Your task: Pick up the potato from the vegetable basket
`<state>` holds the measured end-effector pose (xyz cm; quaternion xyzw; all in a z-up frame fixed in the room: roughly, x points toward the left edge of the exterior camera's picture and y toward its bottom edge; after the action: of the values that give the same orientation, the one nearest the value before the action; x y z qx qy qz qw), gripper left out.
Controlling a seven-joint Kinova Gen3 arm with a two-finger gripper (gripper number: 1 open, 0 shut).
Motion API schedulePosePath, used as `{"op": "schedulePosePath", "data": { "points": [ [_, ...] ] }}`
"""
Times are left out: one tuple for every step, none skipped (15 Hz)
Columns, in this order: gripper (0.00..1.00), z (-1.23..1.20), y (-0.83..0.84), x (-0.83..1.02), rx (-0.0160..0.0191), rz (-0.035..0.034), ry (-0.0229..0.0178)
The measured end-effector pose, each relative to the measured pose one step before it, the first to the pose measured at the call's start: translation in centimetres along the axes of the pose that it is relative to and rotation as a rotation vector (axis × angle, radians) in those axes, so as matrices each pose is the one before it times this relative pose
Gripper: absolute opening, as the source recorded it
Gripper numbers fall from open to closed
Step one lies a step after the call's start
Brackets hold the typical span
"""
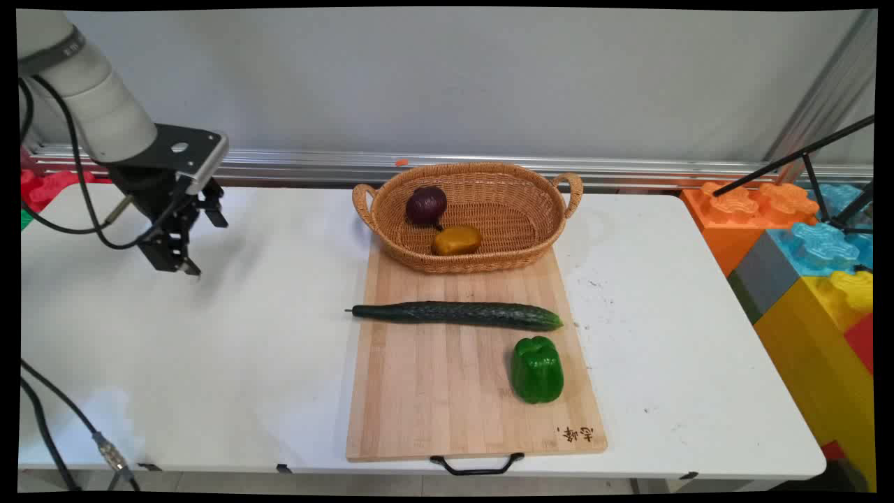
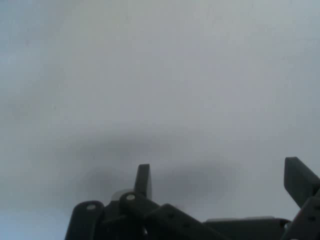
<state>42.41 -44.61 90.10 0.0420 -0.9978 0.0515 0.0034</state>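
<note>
Overhead, main view only: bamboo cutting board [image 1: 447, 391] on white table [image 1: 209, 363], bearing one long dark cucumber [image 1: 457, 314] laid crosswise and one green bell pepper [image 1: 536, 369] near its right edge. Wicker basket [image 1: 531, 216] at the board's far end, containing a purple onion [image 1: 426, 205] and a yellow-brown potato [image 1: 456, 240]. Hand view: bare tabletop only. Gripper [image 2: 220, 185] above the table's left part, well apart from the board; fingers [image 2: 143, 180] spread, holding nothing.

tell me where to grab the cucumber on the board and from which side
Probably at its middle, from straight above, with the jaws closing across its width. The cucumber lies flat and long across the cutting board, slim enough to span. The green pepper lies close by its right end, so the centre gives more room.
</note>
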Motion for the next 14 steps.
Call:
{"op": "schedulePosePath", "data": {
  "points": [
    [1.00, 0.179, -0.045, 0.275, -0.00756, -0.00302, 0.01959],
    [1.00, 0.023, -0.082, 0.232, -0.00265, -0.00223, 0.01259],
    [1.00, -0.016, -0.153, 0.410, -0.00169, -0.00647, 0.02023],
    [1.00, -0.073, -0.163, 0.406, 0.00062, -0.00608, 0.01717],
    [1.00, -0.195, -0.344, 0.929, 0.00537, -0.01690, 0.03751],
    [1.00, -0.148, -0.349, 1.058, 0.00722, -0.01479, 0.03407],
    [1.00, -0.085, -0.388, 1.207, 0.00969, -0.01513, 0.03450],
    [1.00, -0.003, -0.440, 1.500, 0.01270, -0.01923, 0.04173],
    [1.00, 0.135, -0.414, 1.510, 0.01293, -0.01961, 0.04083],
    [1.00, 0.230, -0.331, 1.285, 0.01099, -0.01627, 0.03482],
    [1.00, 0.358, -0.342, 1.555, 0.01312, -0.01390, 0.04000],
    [1.00, 0.236, -0.168, 0.805, 0.00713, -0.00705, 0.02066],
    [1.00, 0.393, -0.267, 1.151, 0.01193, -0.00777, 0.02802],
    [1.00, 0.310, -0.158, 0.685, 0.00967, -0.00401, 0.01588]
  ]
}}
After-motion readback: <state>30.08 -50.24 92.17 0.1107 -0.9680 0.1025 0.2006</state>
